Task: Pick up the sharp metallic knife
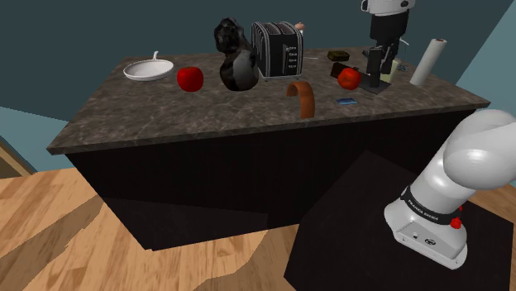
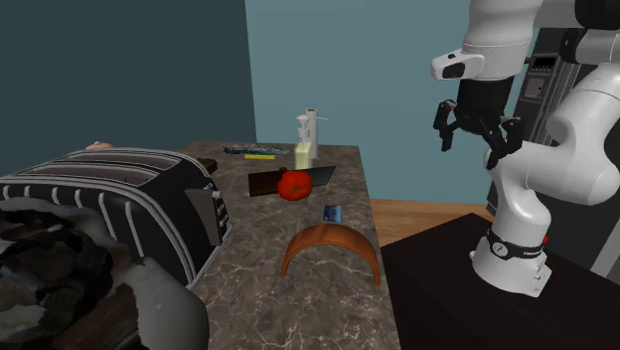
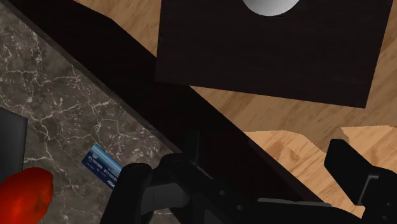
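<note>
Bench (image 1: 207, 124): dark veined stone top over a dark front, on wood floor (image 1: 50, 240).
Stand (image 1: 355, 215): dark box, just beside the bench's near edge.
Arm (image 1: 459, 178): white with dark joints, rising from the stand.
Toaster (image 1: 277, 48): black, ribbed, toward the back of the bench.
Lump (image 1: 236, 58): black and white, shapeless, just beside the toaster on the shoulder view's left.
Roll (image 1: 427, 62): white cylinder at the bench's end on the shoulder view's right.
Frying pan: white, at the opposite end, near a red fruit (image 1: 190, 78).
Arch (image 1: 302, 95): brown, standing on both ends, mid-bench.
Knife: not identified for certain. Likeliest a dark flat slab (image 2: 263, 182), lying flat near a pale bottle (image 2: 306, 144), with a second red fruit (image 2: 295, 184) against it.
Jaws: wide, holding nothing, black fingers (image 3: 135, 191) standing far apart. Hung high over the bench's near edge, well apart from the slab.
Card (image 2: 332, 212): small, blue, flat on the bench between arch and second red fruit.
</note>
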Action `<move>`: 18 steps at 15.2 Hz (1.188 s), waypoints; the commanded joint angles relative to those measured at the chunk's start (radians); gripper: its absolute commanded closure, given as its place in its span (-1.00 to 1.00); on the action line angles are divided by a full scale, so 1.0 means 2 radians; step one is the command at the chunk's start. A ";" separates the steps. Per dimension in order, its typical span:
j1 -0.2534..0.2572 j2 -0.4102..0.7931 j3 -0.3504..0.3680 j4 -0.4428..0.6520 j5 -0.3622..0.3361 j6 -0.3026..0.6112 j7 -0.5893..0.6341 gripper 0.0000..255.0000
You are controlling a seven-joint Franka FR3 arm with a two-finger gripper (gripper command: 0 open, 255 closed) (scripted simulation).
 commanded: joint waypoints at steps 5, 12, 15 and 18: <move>-0.016 0.043 -0.039 0.013 -0.026 0.041 -0.034 -1.00; -0.038 0.135 -0.103 0.058 -0.051 0.108 -0.093 -1.00; -0.045 0.181 -0.129 0.087 -0.053 0.133 -0.119 -1.00; -0.051 0.229 -0.154 0.120 -0.048 0.155 -0.147 -1.00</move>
